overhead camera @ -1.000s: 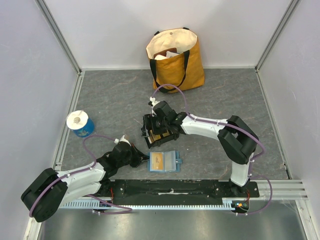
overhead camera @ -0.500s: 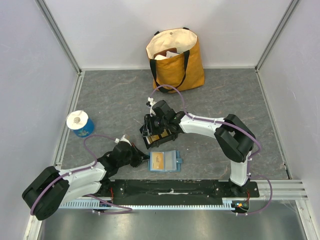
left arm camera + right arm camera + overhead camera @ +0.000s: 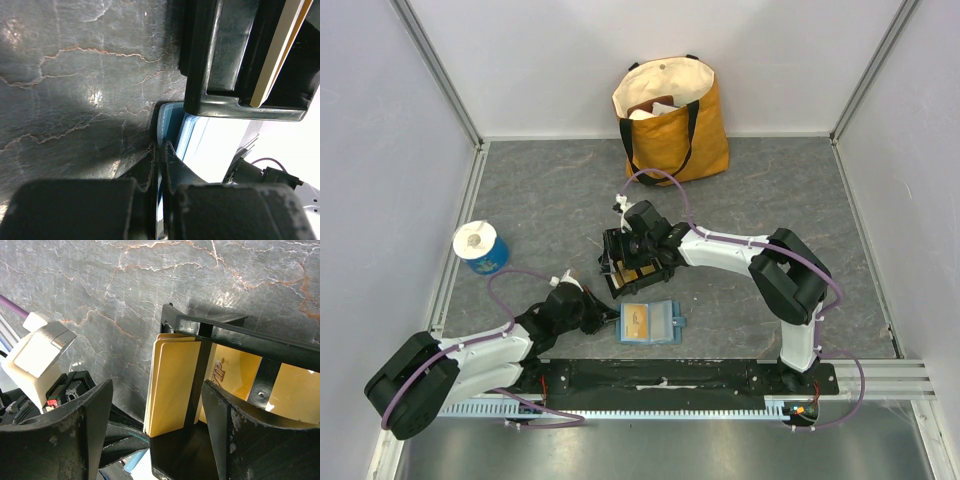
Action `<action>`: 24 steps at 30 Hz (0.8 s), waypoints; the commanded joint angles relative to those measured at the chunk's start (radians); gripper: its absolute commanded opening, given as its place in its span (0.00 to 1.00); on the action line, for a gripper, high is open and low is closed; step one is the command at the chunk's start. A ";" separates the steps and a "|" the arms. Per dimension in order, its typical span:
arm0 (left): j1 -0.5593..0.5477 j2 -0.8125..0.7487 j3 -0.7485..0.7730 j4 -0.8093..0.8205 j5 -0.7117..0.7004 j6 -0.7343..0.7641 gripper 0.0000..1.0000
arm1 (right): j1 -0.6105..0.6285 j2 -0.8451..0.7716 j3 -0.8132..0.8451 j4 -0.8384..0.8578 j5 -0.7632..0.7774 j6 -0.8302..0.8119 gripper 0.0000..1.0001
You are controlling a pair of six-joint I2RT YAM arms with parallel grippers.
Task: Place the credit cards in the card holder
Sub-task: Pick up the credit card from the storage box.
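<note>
Credit cards point(image 3: 172, 385) stand on edge in the black tray point(image 3: 227, 327), a small tan stack leaning against its wall, and your right fingers point(image 3: 80, 435) hang spread on either side of it without touching. Judging by that, you are at the pick-up step: choosing one card to lift out of the tray.

The next move calls for bringing the right fingers down over the top edge of the outermost card alone and closing on it. The cards lie flush together, so two could come up at once.

Your left fingers point(image 3: 170, 160) are pressed together on the left edge of the card holder point(image 3: 663, 322), pinning it open on the tabletop point(image 3: 540, 200) just nearer to you than the tray. One tan card point(image 3: 637, 322) already lies in its left half, while the right half shows only pale lining.

At the far wall, the tote bag point(image 3: 670, 120) holds something white and something brown that I cannot identify.
</note>
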 commanded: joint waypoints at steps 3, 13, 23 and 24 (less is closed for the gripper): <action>-0.001 0.023 -0.013 -0.083 -0.030 0.031 0.02 | 0.007 0.022 0.058 -0.033 0.035 -0.032 0.80; -0.001 0.024 -0.010 -0.083 -0.030 0.034 0.02 | 0.024 0.057 0.084 -0.040 0.030 -0.026 0.72; -0.001 0.023 -0.010 -0.083 -0.028 0.034 0.02 | 0.027 0.033 0.078 -0.046 0.029 -0.032 0.46; -0.001 0.023 -0.010 -0.083 -0.028 0.034 0.02 | 0.025 0.027 0.078 -0.047 0.030 -0.032 0.46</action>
